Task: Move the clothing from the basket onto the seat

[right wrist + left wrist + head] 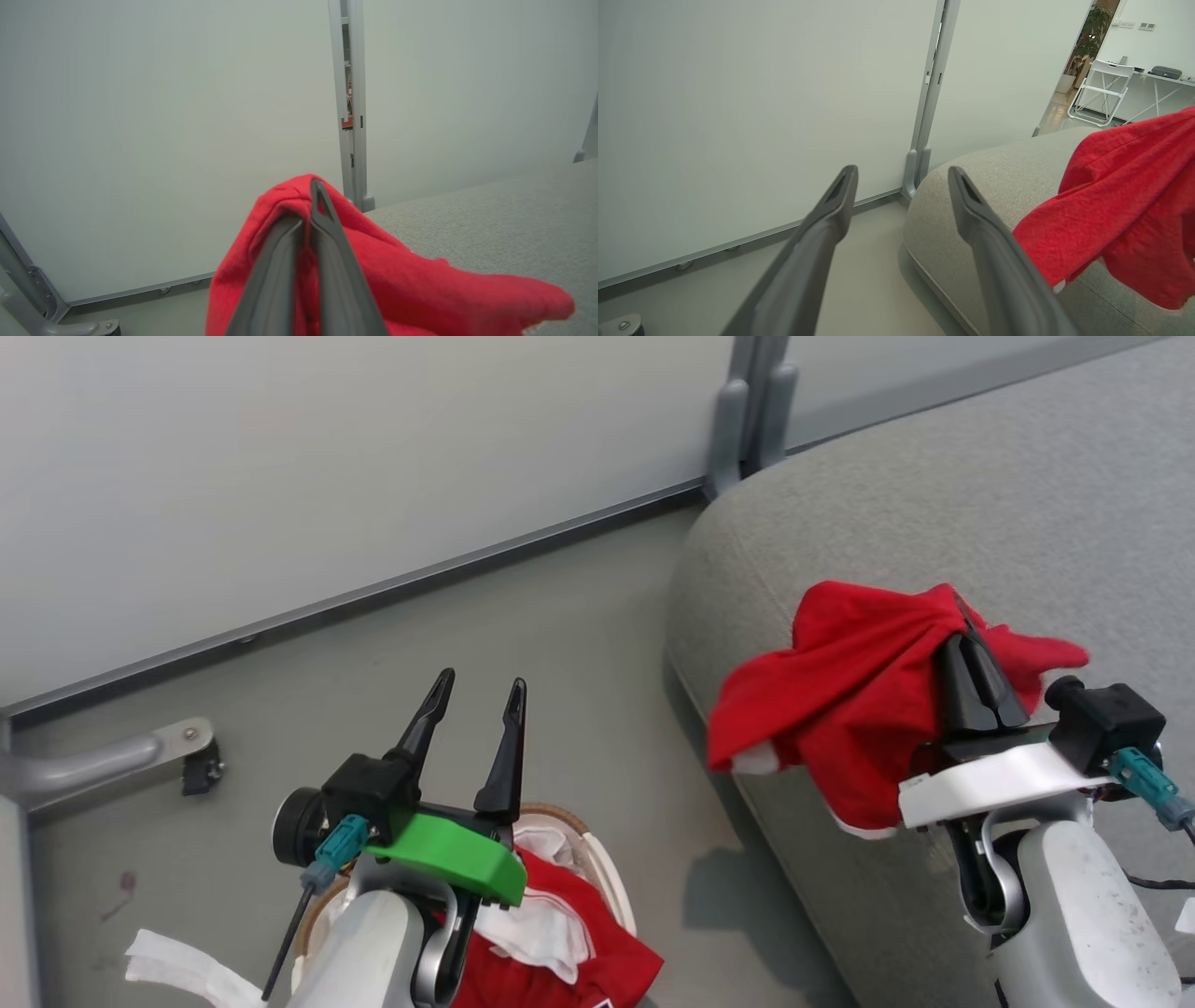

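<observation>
Clothing (840, 709): bright red, white-trimmed, crumpled

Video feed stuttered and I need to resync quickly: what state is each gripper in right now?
Left gripper: open, holding nothing.
Right gripper: shut on a red garment, over the seat.

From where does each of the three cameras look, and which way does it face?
Head view: on the head, facing down at the floor, basket and seat; left gripper open, right gripper shut on the red garment.
Left wrist view: on the left wrist, facing along its spread fingers toward the wall.
Right wrist view: on the right wrist, facing along its closed fingers toward the wall.
Shared by all: red garment, seat.
</observation>
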You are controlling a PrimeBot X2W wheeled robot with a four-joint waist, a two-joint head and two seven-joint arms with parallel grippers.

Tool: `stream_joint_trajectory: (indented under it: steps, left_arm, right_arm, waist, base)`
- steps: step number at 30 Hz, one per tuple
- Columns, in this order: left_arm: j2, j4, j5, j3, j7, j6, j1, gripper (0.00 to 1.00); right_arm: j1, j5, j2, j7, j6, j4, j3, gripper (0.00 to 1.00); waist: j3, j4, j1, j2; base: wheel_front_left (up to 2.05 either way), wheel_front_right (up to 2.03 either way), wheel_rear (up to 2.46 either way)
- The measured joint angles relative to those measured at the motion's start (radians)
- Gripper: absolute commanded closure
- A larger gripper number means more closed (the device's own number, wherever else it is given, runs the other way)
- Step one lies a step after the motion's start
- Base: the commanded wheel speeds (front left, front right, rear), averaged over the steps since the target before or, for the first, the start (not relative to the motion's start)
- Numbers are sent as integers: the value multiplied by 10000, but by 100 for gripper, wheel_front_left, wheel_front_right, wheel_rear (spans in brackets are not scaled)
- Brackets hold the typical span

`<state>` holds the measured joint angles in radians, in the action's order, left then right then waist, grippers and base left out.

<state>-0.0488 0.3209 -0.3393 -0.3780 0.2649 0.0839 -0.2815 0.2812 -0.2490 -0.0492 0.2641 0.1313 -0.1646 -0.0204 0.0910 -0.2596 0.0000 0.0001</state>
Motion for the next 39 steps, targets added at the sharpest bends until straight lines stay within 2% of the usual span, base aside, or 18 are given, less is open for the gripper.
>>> stream_joint_trajectory:
  steps: [11, 18, 25, 33, 39]
  left_arm:
    - [10, -84, 123, -127, 0, 46, 12, 0]
    - [10, -77, 295, -341, -2, 128, -65, 0]
    - [12, 52, 631, -527, -2, 249, -489, 0]
    - [12, 44, 1076, -746, 0, 395, -1276, 0]
    - [-40, 67, 1310, -995, -2, 437, -1776, 0]
  right_arm:
    - [273, 711, -44, 0, 0, 217, 920, 100]
    - [1199, 1244, -1126, 0, 0, -79, 1147, 100]
    - [2563, 1762, -2224, 0, 0, -974, 1837, 100]
    - [4490, 2295, -2834, 0, 0, -2545, 2652, 100]
    - [5851, 2895, -3053, 0, 2, -3352, 3150, 100]
  waist:
    - [321, -2017, 0, 0]
    - [941, -2532, 0, 0]
    - [1765, -2360, 0, 0]
    - [2955, -1756, 0, 0]
    - [3911, -1195, 1, 0]
  base:
    - [0, 0, 0]
    - [0, 0, 0]
    - [0, 0, 0]
    - [0, 0, 0]
    - [0, 0, 0]
